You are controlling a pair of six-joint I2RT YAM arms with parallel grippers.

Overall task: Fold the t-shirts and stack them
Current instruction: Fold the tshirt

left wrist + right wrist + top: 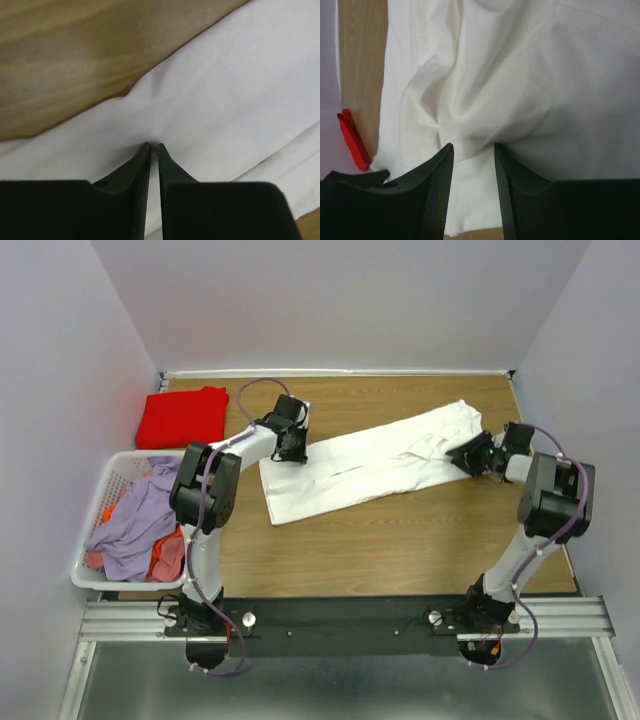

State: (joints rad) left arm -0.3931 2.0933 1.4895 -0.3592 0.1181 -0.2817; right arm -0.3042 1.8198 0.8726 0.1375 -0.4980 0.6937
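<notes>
Large plain white cloth t-shirt (365, 465) lies on the brown wooden table (400, 550), folded lengthwise into a long narrow strip that runs diagonally from near-left to far-right between the two arms. Left gripper (292, 447) is down on the strip's left end. Left wrist view: black fingers (132, 175) pressed almost together with cloth puckering at the tips, so clenched on a thin pinch of the white shirt. Right gripper (468, 455) sits at the right end. Right wrist view: fingers (432, 190) stand apart with a thick bunched fold between them, and I cannot tell if that fold is clamped or only straddled. Bright red folded t-shirt (182, 417) sits at the far-left corner of the table, well apart from the white one, just behind the white slatted plastic laundry basket (108, 468) holding lilac and orange clothes.

Risks, as judgement:
- the left pinch looks thin and may hold only the top layer; lifting would peel the lengthwise fold open
- if the right side is not actually clamped, that end stays put when the left moves, so the strip skews or drags across the wood
- the right-side bunch of cloth could get pressed in as a wrinkle or lump in the next fold
- the strip lies at an angle, so bringing one end over the other may land the edges crooked unless both arms lift evenly
- a carry toward the red shirt with a loose grip could drop the cloth short or nudge the red one out of square
</notes>
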